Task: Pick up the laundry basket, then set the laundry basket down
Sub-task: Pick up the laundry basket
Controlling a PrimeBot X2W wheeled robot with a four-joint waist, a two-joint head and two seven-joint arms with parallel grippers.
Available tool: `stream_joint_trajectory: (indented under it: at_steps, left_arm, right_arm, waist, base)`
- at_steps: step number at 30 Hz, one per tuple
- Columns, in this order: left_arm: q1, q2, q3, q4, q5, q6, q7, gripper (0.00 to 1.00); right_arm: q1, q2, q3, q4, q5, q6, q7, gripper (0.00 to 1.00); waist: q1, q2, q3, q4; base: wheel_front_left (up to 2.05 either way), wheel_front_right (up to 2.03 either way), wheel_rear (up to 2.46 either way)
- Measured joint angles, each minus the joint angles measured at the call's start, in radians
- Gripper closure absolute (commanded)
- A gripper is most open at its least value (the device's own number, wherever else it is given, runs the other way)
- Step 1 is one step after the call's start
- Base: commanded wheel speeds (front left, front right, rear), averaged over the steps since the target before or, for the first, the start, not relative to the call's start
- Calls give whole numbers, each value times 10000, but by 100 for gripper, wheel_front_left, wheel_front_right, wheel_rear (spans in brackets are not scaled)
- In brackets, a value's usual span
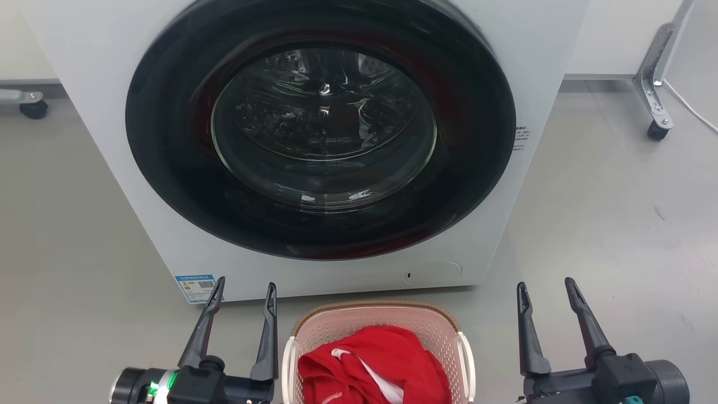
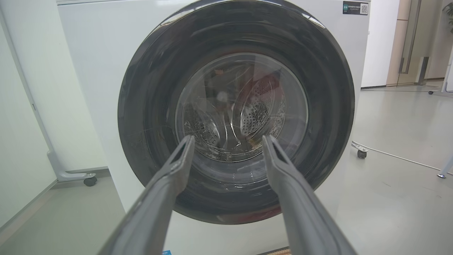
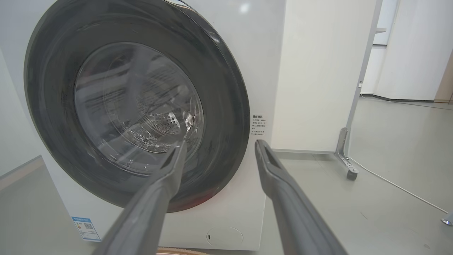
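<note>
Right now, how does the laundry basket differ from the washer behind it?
The laundry basket is small, pale pink and perforated; the washer is far larger, white and smooth-sided. The basket is open-topped with a red garment inside; the washer's round door is shut. Both sit centred in the head view, the washer behind the basket.

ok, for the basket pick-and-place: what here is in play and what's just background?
In play: laundry basket on the floor before the washer; left gripper, open, to its left; right gripper, open, to its right.
Background: washer, door shut; red garment lying in the basket; wheeled stand leg and white cable on the floor at right.
</note>
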Motion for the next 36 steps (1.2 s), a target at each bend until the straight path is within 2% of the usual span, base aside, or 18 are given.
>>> stream_joint_trajectory:
  at_steps: [12, 17, 26, 27, 36]
  left_arm:
    - [-116, -31, 40, -21, -69, -109, 0, 0]
    - [-760, -63, 173, 418, -282, -288, -2, 0]
    - [-2247, -178, 270, 1778, -673, -546, 31, 0]
    - [-2790, -217, 297, 2303, -800, -552, 148, 0]
    - [-3997, -274, 399, 4395, -1112, -673, 700, 0]
  right_arm:
    - [46, 4, -84, -188, 188, 0, -2, 0]
    - [-814, 4, -353, 190, 286, 0, -19, 0]
    - [-2205, -102, -709, 1555, 548, 121, -73, 0]
    - [-2655, -148, -773, 2042, 570, 167, -73, 0]
    - [-4319, -138, -713, 3889, 740, 282, -71, 0]
  waist:
    - [0, 0, 589, 23]
    - [1, 1, 1233, 51]
    - [2, 1, 2451, 92]
    - [2, 1, 2882, 110]
    - [2, 1, 4352, 154]
  base:
    - [0, 0, 0]
    - [0, 0, 0]
    - [0, 0, 0]
    - [0, 0, 0]
    - [0, 0, 0]
